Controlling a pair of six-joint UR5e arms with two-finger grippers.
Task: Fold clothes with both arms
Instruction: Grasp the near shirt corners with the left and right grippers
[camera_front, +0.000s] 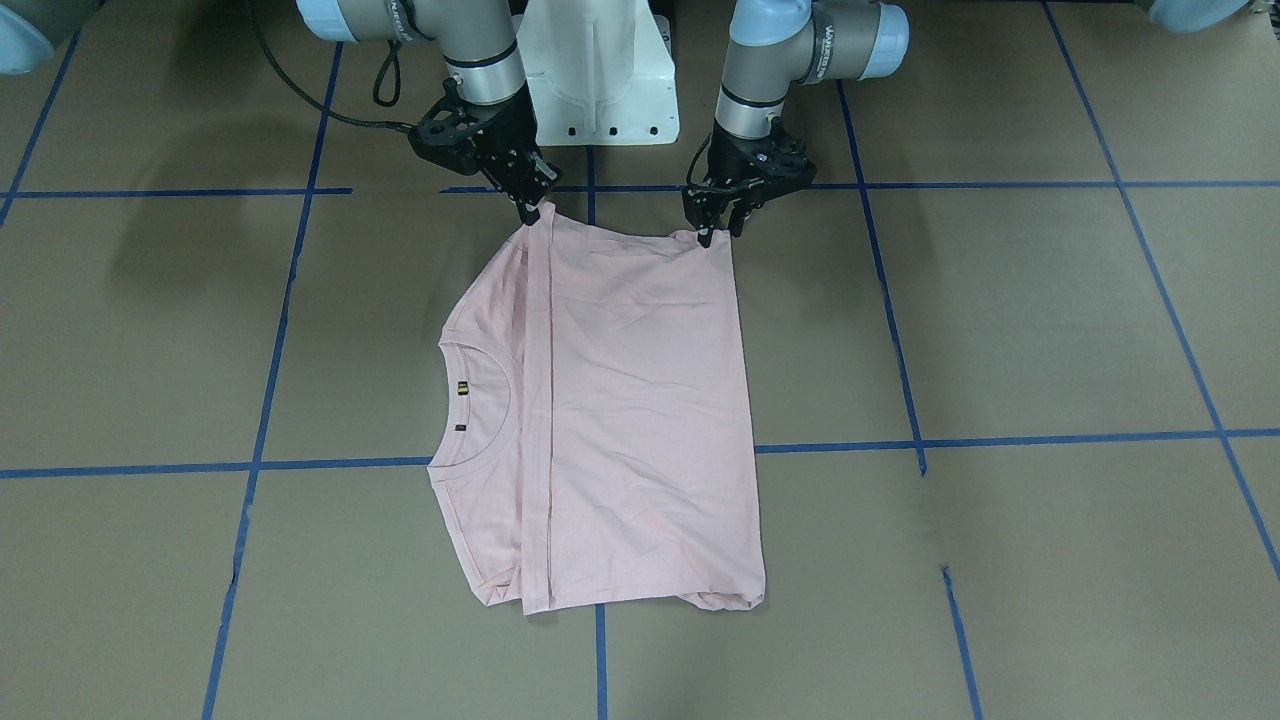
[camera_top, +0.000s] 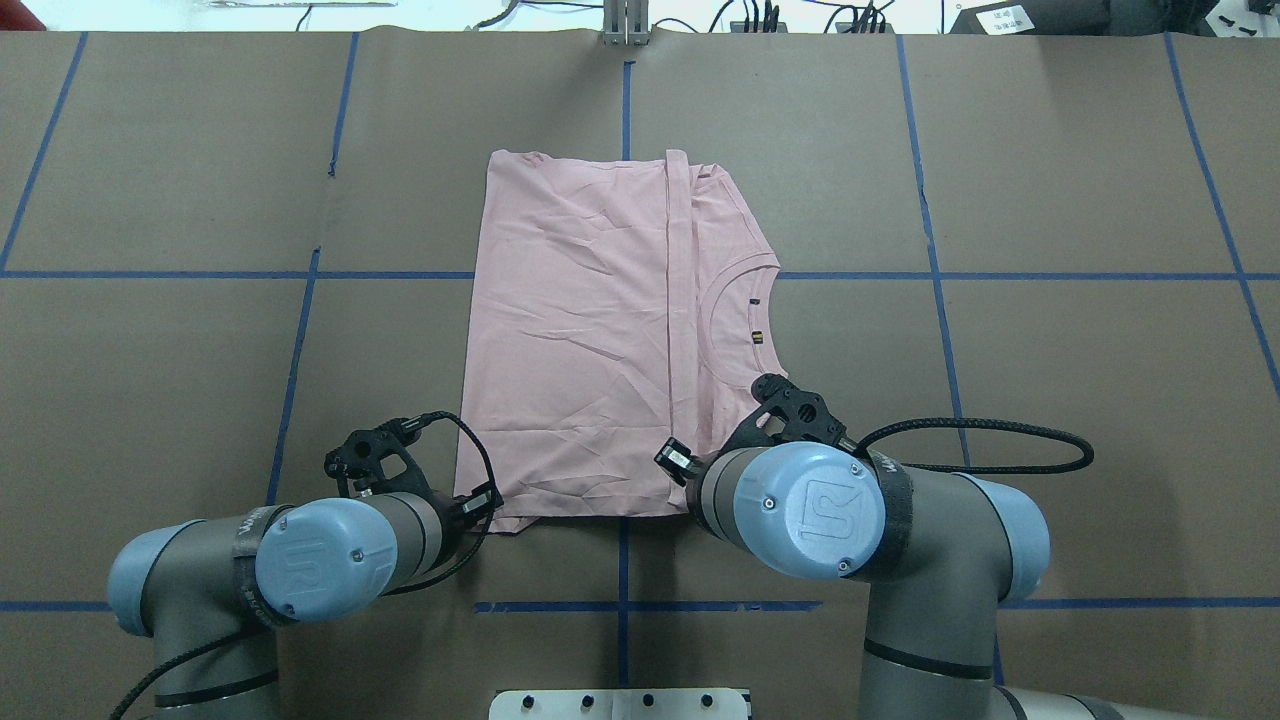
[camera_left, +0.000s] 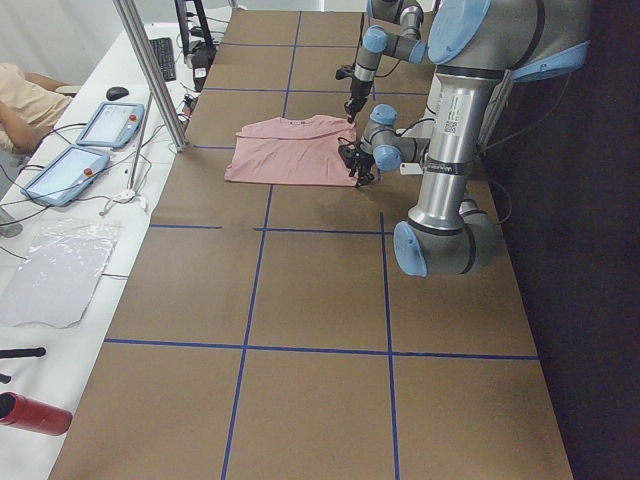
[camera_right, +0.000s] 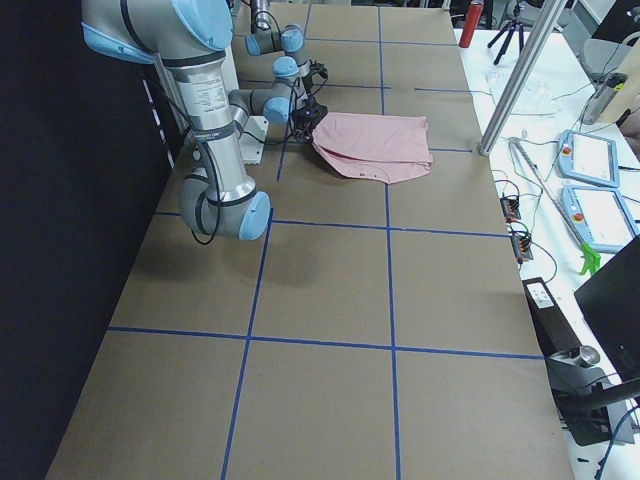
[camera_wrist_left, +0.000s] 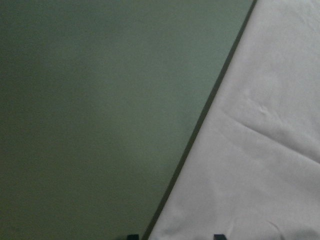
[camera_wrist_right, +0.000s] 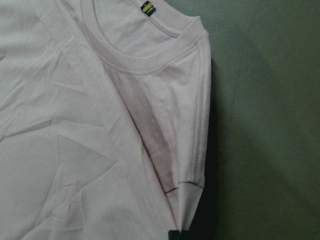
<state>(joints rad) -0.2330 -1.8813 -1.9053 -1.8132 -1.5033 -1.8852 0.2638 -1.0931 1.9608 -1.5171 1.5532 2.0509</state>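
The pale pink T-shirt (camera_front: 640, 400) lies folded on the brown table, its hem strip laid beside the ribbed neck (camera_top: 735, 300); the print is hidden. My right gripper (camera_front: 528, 212) is shut on the near hem corner, which peaks up slightly. In the right wrist view its tip (camera_wrist_right: 172, 234) meets the sleeve cloth (camera_wrist_right: 190, 150). My left gripper (camera_front: 720, 235) is at the other near corner with its fingers apart. In the left wrist view its tips (camera_wrist_left: 175, 236) straddle the shirt's edge (camera_wrist_left: 260, 165). In the overhead view the left gripper (camera_top: 482, 503) touches that corner; the right one is partly hidden under its wrist.
The white pedestal base (camera_front: 600, 80) stands just behind both grippers. Blue tape lines (camera_front: 1000, 440) grid the table. A black cable (camera_top: 1000, 440) loops off the right wrist. A metal post (camera_left: 150, 75), two tablets (camera_left: 85, 145) and an operator are off the far edge.
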